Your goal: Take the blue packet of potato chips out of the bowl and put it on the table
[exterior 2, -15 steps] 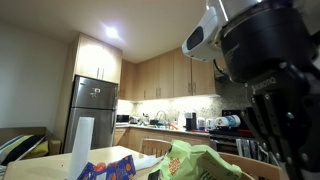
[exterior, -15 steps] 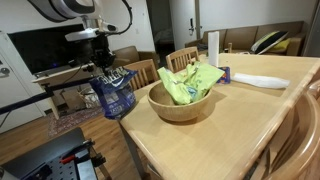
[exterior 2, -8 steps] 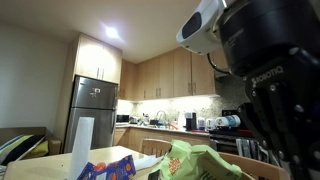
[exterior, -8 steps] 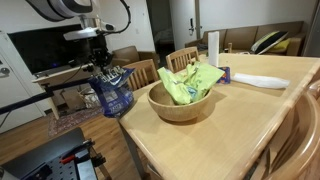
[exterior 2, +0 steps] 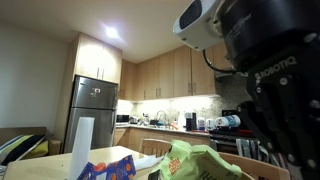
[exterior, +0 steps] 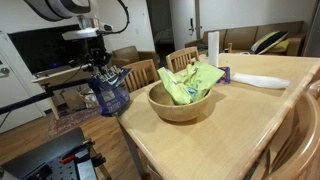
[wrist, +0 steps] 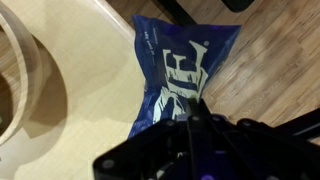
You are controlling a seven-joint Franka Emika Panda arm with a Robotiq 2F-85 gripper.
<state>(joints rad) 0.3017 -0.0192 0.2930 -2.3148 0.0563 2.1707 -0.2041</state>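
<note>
The blue packet of potato chips point(exterior: 112, 94), crinkled dark foil with white lettering, is pinched at its top between the closed-up fingers of the gripper point(exterior: 104, 72). It is held hanging just left of the bowl point(exterior: 180, 110), clear of its rim. In the wrist view the packet point(wrist: 178, 70) is seen straddling the rounded edge of the table point(wrist: 95, 55), partly over smooth pale wood and partly over the darker plank floor point(wrist: 275, 70). The round, smooth-sided tan bowl is filled by a lime-green bag point(exterior: 190, 82). Bare table is left open near and right of the bowl. A small blue-red packet point(exterior: 224, 75) and an upright white paper roll point(exterior: 213, 45) are set farther back. A slat-back chair point(exterior: 182, 58) is drawn up at the far edge.
</note>
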